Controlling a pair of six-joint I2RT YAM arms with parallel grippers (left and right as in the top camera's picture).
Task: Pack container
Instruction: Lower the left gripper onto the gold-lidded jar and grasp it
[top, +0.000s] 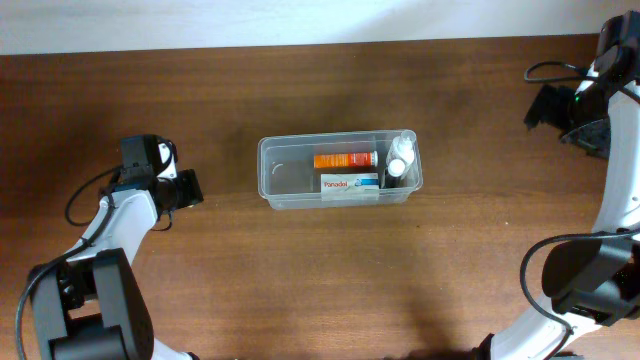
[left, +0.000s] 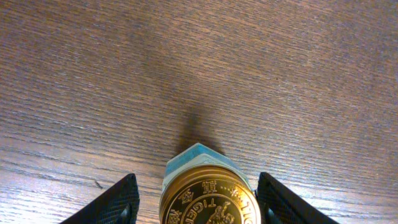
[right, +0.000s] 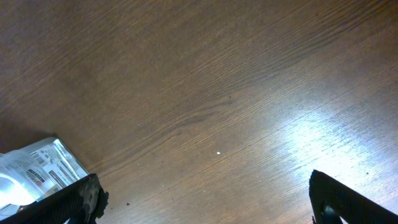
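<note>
One gold-lidded jar (left: 208, 196) sits between the left fingers (left: 118, 202), the pickup step in hand, grip unclear; right fingers (right: 74, 202) spread, empty. Container (top: 285, 172) stands well beyond the left fingers—next, lift the jar over its rim.

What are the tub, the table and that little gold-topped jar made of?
Tub: clear plastic, it seems, glossy with see-through walls. Table: wood or a wood-look veneer, brown with visible grain and a soft sheen. Jar: the lid looks like gold-coloured metal, shiny with embossed lettering. The pale bluish body beneath could be glass or plastic; I cannot tell.
</note>
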